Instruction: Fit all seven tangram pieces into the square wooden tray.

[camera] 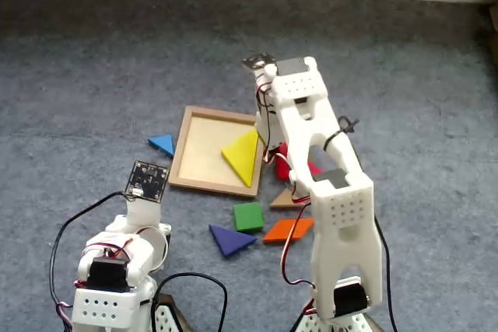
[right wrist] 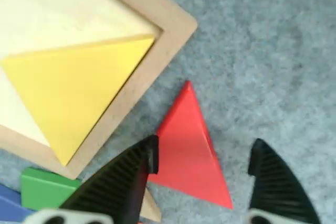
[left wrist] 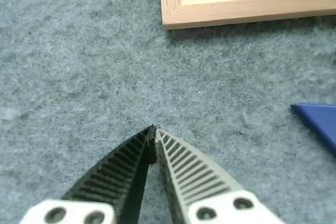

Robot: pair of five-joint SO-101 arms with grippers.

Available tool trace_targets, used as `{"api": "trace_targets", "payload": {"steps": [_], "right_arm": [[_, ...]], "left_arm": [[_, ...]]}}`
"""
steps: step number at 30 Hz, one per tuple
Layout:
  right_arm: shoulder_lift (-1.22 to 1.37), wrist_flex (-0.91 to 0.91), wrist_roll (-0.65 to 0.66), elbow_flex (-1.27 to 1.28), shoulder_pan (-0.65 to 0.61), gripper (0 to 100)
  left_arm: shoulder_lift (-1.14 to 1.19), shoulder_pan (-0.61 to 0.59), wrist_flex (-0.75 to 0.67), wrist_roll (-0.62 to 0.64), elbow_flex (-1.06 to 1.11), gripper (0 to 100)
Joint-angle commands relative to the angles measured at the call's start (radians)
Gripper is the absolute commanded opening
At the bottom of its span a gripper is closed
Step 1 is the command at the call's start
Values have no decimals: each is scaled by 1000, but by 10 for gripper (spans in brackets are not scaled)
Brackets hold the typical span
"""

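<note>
The square wooden tray lies mid-table with a big yellow triangle in its right part, one corner resting over the frame. My right gripper is open, its fingers on either side of a red triangle lying on the carpet just right of the tray. A green square, an orange parallelogram, a dark blue triangle and a tan triangle lie in front of the tray. A light blue triangle sits left of it. My left gripper is shut over bare carpet, near the tray's corner.
Grey carpet covers the table. The right arm stretches over the pieces at the tray's right side. Cables trail near both arm bases. There is bare carpet to the left and behind the tray.
</note>
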Motion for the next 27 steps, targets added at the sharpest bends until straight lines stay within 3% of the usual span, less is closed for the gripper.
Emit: {"api": "trace_targets", "payload": {"steps": [1, 8, 21, 27], "right_arm": [[-111, 41, 29, -51, 7, 364], [-194, 13, 80, 97, -8, 364], [-460, -380, 101, 693, -28, 367], [-456, -407, 101, 731, -56, 367]], "left_arm": [[-47, -10, 5, -5, 19, 5], [-47, -10, 5, -5, 19, 5], [-47, -10, 5, -5, 19, 5], [-47, -10, 5, -5, 19, 5]]}}
